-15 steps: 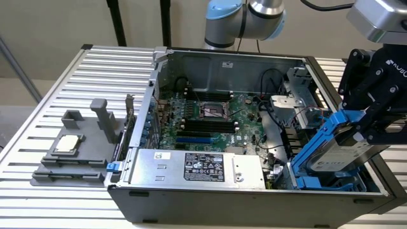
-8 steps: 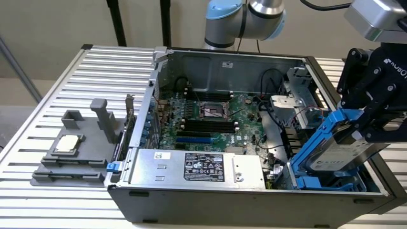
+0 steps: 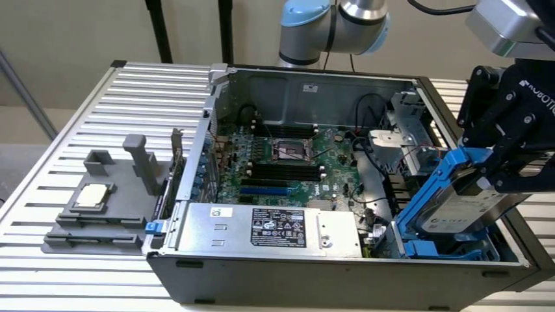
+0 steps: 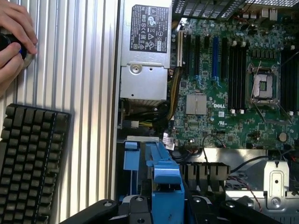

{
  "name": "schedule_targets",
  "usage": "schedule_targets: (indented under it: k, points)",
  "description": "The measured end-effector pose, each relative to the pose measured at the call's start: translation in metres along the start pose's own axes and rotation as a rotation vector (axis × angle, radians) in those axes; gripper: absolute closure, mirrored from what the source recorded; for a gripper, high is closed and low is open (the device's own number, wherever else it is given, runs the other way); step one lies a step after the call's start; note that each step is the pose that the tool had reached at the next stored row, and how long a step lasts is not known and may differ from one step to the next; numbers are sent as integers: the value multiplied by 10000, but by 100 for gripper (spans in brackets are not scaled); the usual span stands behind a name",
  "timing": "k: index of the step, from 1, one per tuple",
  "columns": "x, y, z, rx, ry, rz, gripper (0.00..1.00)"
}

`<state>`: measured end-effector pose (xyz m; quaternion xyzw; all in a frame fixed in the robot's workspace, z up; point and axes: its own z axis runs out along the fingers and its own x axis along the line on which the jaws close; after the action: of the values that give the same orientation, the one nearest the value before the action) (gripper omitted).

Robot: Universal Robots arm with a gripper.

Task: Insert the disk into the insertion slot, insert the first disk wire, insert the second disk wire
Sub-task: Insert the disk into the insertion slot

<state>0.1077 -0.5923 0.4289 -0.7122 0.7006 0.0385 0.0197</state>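
You've got the slatted metal table (image 3: 104,97) under everything, and on it the open computer case (image 3: 347,276), lying on its side. Inside, there's the green motherboard (image 3: 290,175), and the silver power supply (image 3: 269,227) with its black label runs along the near wall. In the wrist view a black keyboard (image 4: 28,163) lies on the slats beside the case.

Now the disk (image 3: 464,208). It's up in the air at the exterior view's right, tilted, label facing out, clipped in its blue carrier (image 3: 438,175). Your gripper (image 3: 498,172) has its fingers clamped on the disk's upper end. The lower end dips towards the insertion slot (image 3: 446,250) in the case's corner; I can't tell whether they touch.

On the exterior view's left, a grey fixture (image 3: 95,221) holds a processor chip (image 3: 91,195). In the wrist view, a person's hand (image 4: 14,37) grips a small dark knob.
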Motion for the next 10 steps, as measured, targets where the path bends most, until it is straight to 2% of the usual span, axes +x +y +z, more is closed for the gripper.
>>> schedule_targets:
  k: [5,7,10]
  points:
    - [-1,-1,15,-2,6,-13,67]
    - [3,0,33,-2,-15,-13,67]
    - [2,-1,28,-1,-2,-14,67]
